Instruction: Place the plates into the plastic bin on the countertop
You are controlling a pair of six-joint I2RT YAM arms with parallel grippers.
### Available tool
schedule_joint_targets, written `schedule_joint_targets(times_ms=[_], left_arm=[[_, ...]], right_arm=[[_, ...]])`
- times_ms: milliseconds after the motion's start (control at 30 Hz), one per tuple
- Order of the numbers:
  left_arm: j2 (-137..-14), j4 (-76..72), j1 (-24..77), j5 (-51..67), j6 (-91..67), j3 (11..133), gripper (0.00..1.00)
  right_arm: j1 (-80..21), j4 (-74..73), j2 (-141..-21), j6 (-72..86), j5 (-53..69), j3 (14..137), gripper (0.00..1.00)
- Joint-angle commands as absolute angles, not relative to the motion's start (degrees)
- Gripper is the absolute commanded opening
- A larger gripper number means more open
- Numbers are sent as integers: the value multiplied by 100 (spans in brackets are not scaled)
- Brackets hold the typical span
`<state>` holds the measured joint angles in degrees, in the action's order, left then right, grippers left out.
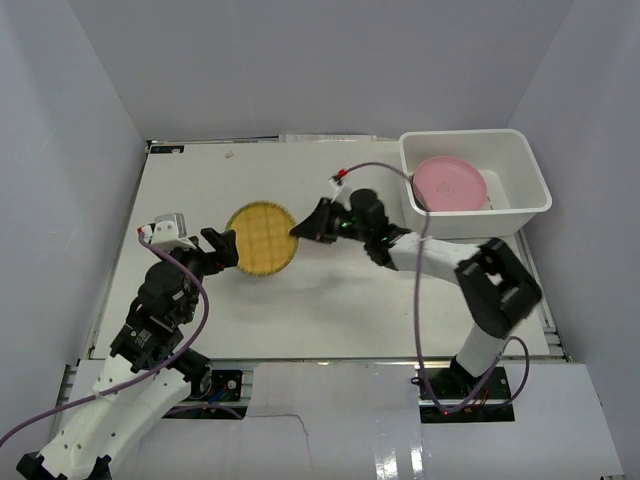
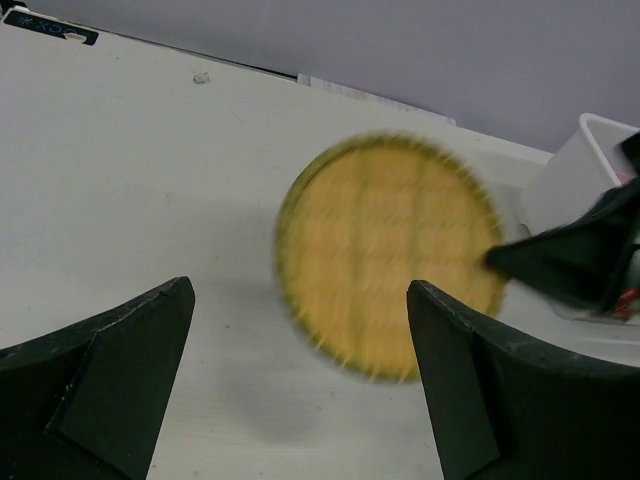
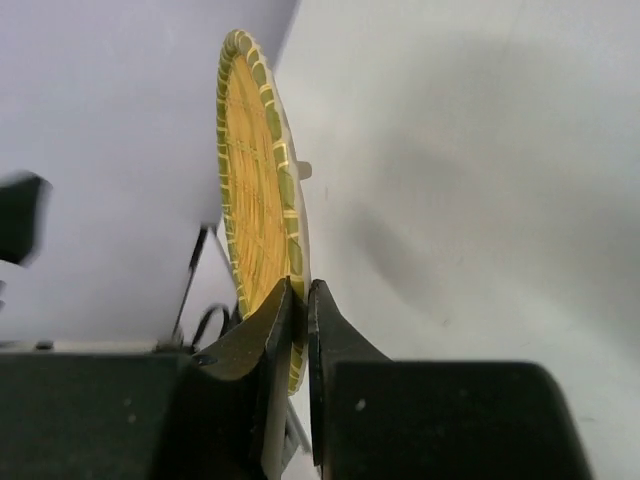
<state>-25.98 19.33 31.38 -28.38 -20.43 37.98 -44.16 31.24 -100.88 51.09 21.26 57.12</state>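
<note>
A yellow woven-look plate [image 1: 260,238] hangs a little above the countertop [image 1: 330,300], left of centre. My right gripper [image 1: 299,231] is shut on its right rim; the right wrist view shows the plate [image 3: 258,190] edge-on between the jaws of the right gripper [image 3: 302,288]. My left gripper [image 1: 228,250] is open just left of the plate, not touching it; in the left wrist view the blurred plate [image 2: 390,268] lies beyond the left gripper [image 2: 300,310]. A pink plate [image 1: 449,184] lies in the plastic bin [image 1: 520,160] at the back right. Other plates are not visible.
Grey walls enclose the countertop on three sides. The bin's corner [image 2: 570,170] shows at the right of the left wrist view. The right arm [image 1: 440,255] stretches across the table between the bin and the plate.
</note>
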Motion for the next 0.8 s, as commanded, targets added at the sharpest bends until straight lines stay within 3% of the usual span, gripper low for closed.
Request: schedule_joint_targets(times_ms=[0,233,333,467,500,567,600,633,767], left_arm=[[-2645,1942,3111,-2594,-2013,3797,98],[-2716,1907,3094,-2330,-1995,3797,98],[-2760,1916,3103,-2294,-1986,3797,98],[-2804,1925,3094,-2224,-1960,3806,98],[-2795,1916,3094,-2224,-1960,3806,98],[-2804,1916,3094,-2241,-1969,3797,98],[-2804,1916,3102,-2241,-1960,3788,98],[-2812,1916,3094,-2241,-1960,3788,98],[-2883,1899,3094,-2075,-1977,3806,98]], right_arm=[[-3614,2503,-8441,4002,1523,5678,8],[-463,1074,-6638,3183,748,5326,8],[610,888,-6556,3129,580,5125,8],[1274,844,-7021,3155,781,5088,8],[1344,809,-7153,3164,782,5132,12],[1432,669,-7487,3138,869,5281,42],[1450,346,-7593,3103,922,5569,77],[1459,204,-7663,3059,923,5694,92],[1433,272,-7165,3111,1054,5713,90]])
